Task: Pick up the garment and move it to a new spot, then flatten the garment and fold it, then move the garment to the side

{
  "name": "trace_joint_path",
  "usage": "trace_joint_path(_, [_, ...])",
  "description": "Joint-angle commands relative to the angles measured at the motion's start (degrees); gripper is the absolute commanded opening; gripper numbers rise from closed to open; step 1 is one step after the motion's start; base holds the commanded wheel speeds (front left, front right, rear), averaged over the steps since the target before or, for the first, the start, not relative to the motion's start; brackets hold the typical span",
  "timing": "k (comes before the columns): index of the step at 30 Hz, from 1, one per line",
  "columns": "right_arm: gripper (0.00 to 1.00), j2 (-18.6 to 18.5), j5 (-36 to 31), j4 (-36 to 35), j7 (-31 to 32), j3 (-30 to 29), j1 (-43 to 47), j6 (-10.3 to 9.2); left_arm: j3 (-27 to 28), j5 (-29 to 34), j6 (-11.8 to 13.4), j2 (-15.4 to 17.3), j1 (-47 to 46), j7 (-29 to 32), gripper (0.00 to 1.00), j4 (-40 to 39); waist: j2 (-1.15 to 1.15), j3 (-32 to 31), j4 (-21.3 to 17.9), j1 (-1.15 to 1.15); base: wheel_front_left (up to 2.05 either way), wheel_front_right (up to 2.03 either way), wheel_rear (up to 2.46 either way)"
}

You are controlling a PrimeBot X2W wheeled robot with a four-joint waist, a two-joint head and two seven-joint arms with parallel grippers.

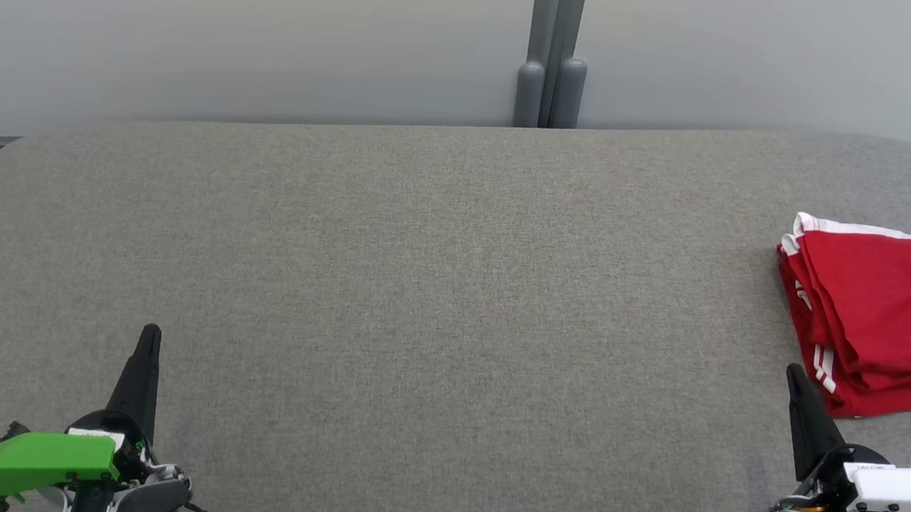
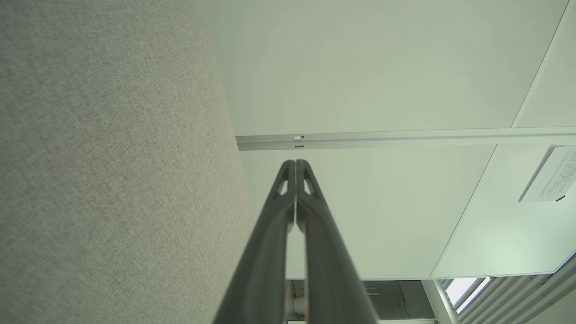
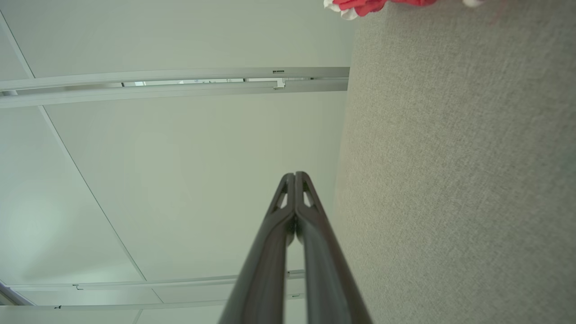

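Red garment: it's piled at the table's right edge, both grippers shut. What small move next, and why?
Probably open the right gripper and ease it toward the red garment: it lies just beyond that shut, empty gripper, while the left gripper, also shut, sits far across the grey table.

A grey fabric-covered table carries a folded red garment with white stripes at its right edge.

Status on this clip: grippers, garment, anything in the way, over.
Left gripper shut, empty. Right gripper shut, empty, tip near the red white-striped garment. Garment folded, at right edge of grey fabric surface. Nothing blocking.
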Motion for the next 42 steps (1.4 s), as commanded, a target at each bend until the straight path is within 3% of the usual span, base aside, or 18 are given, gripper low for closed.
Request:
trace_joint_path(1, [0.00,0.0,-0.2,0.1,0.2,-0.2,-0.3,0.04,0.2,0.0,-0.2,0.0,-0.8,0.1,0.00,-0.1,0.00,0.0,0.0,0.00,0.00,0.00,0.00])
trace_joint_path(42, [0.00,0.2,-0.6,0.1,0.6,-0.6,-0.4,0.04,0.3,0.2,-0.2,-0.1,-0.8,0.2,0.00,-0.1,0.00,0.0,0.0,0.00,0.00,0.00,0.00])
